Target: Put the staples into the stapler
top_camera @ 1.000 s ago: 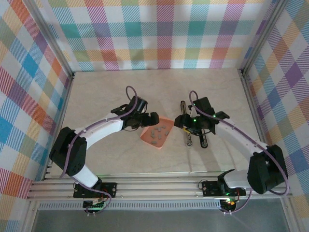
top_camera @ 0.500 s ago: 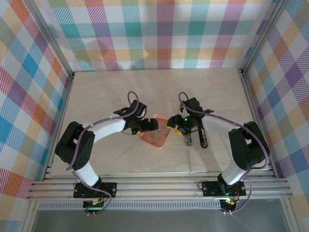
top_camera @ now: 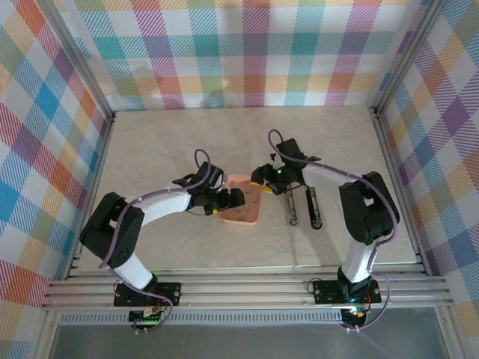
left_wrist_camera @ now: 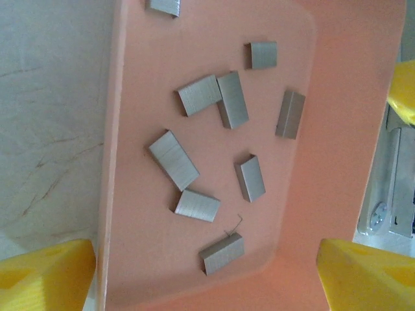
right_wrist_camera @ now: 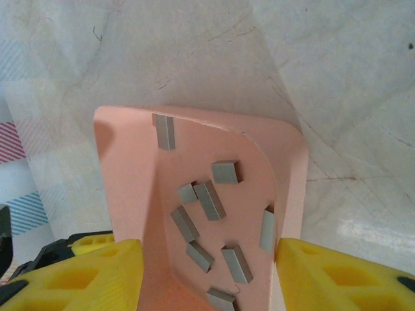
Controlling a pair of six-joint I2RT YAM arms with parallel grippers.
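My left arm stretches low toward the salmon-pink tray [top_camera: 247, 215] from its left, left fingers [left_wrist_camera: 45, 275] spread wide astride one end. My right arm bends in from the tray's right, right fingers [right_wrist_camera: 343, 275] half apart flanking it; I cannot tell whether they touch it.

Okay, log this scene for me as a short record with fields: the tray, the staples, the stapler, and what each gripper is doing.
tray: salmon-pink, on the table, between the two arms
staples: nine short grey strips, loose in the tray
stapler: on the table beside the tray, on the right arm's side
left gripper: jaws wide, one finger each side of the tray
right gripper: one finger each side of the tray; grip unclear
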